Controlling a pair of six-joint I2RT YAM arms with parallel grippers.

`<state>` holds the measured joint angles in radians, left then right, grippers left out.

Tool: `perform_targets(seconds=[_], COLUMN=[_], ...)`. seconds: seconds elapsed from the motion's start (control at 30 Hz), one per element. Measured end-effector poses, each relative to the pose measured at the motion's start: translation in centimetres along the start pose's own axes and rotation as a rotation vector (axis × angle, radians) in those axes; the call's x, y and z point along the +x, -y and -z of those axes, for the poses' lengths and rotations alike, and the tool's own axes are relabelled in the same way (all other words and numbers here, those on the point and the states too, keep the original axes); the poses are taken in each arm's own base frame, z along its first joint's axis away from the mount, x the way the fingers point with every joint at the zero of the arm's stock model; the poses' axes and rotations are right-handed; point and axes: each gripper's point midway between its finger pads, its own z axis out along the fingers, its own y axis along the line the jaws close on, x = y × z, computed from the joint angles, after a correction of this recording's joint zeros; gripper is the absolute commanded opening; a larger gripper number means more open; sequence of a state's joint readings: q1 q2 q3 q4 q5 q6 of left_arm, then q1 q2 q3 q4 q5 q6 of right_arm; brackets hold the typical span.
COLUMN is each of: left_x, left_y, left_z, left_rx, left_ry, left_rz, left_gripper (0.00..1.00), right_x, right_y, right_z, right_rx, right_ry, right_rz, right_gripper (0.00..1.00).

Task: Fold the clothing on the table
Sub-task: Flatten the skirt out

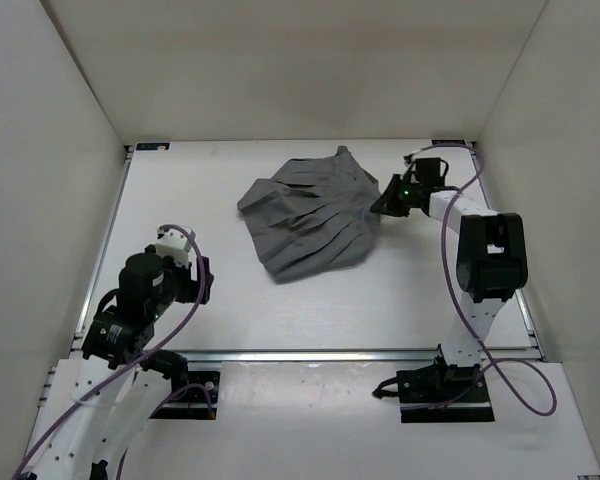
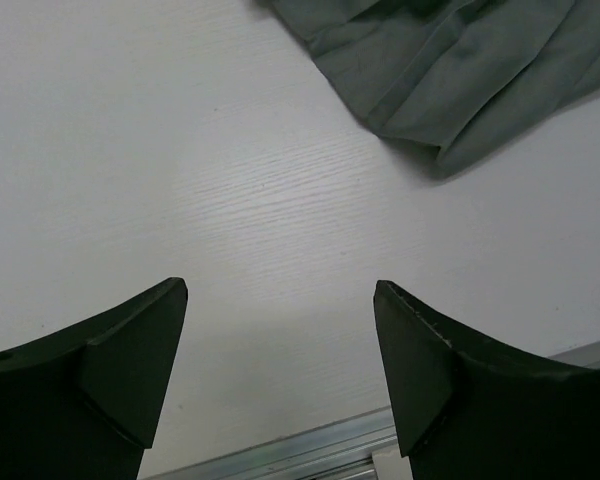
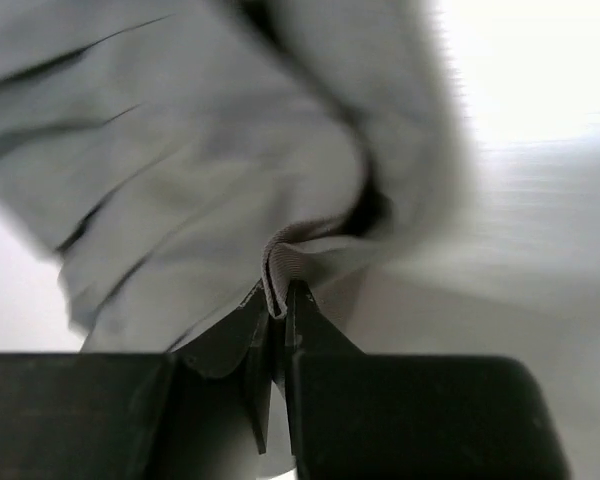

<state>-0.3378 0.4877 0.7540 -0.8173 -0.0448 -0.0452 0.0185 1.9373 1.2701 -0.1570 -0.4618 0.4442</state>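
Clothing [image 1: 310,215], a dark grey pleated skirt, lay rumpled on the far half of the table [image 1: 230,310], a little right of centre, with its pleats fanning toward the near side and its right edge bunched up. The right gripper [image 1: 383,205] sat at that bunched right edge, low over the tabletop, at the end of the right arm reaching out along the table's right side. In the right wrist view its jaws were pressed together on a small raised fold of the fabric [image 3: 230,150], and the pinched ridge of cloth stood up just above the fingertips; the cloth beyond was blurred. The left gripper [image 1: 198,272] hung over the near left part of the table, well apart from the clothing. In the left wrist view its two dark fingers [image 2: 130,350] stood wide apart with only bare white tabletop between them, gripping nothing. One corner of the skirt showed at the top right of that view, and a metal rail [image 2: 310,445] ran along the table's near edge below the fingers.
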Motion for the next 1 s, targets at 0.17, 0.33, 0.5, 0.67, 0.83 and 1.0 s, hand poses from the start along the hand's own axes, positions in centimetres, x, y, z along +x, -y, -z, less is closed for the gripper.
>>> perform_targets(seconds=[0.17,0.33,0.5,0.67,0.83,1.0], left_x=[0.5,-2.4,-10.5,-14.1,-13.9,-11.5], left_y=[-0.6,0.5,4.2,8.9,14.6,20.5], left_z=[-2.1,-4.8,-8.3,-13.7,-20.1,-25.6], left_rx=[-0.024,0.027,0.15,0.286,0.409,0.542], left_ry=[-0.088,-0.156,-0.045,-0.048,-0.125,-0.216], left_rz=[0.002,-0.006,-0.017,-0.033,-0.093,-0.167], left_gripper=[0.88,0.86,0.85,0.84,0.91,0.93], right_x=[2.9,8.7,10.6,15.3,17.3,17.5], right_y=[-11.4,-17.2,-6.7,0.8,2.6,2.4], right_z=[4.0,15.0,17.8,17.8,17.9,17.8], right_rx=[-0.153,-0.296,-0.058,0.194,0.256,0.251], right_ry=[0.016,0.11,0.114,-0.069,-0.172,-0.183], right_rz=[0.195,0.279,0.083,-0.05,-0.055,-0.05], right_gripper=[0.0,0.0,0.0,0.0,0.0,0.0])
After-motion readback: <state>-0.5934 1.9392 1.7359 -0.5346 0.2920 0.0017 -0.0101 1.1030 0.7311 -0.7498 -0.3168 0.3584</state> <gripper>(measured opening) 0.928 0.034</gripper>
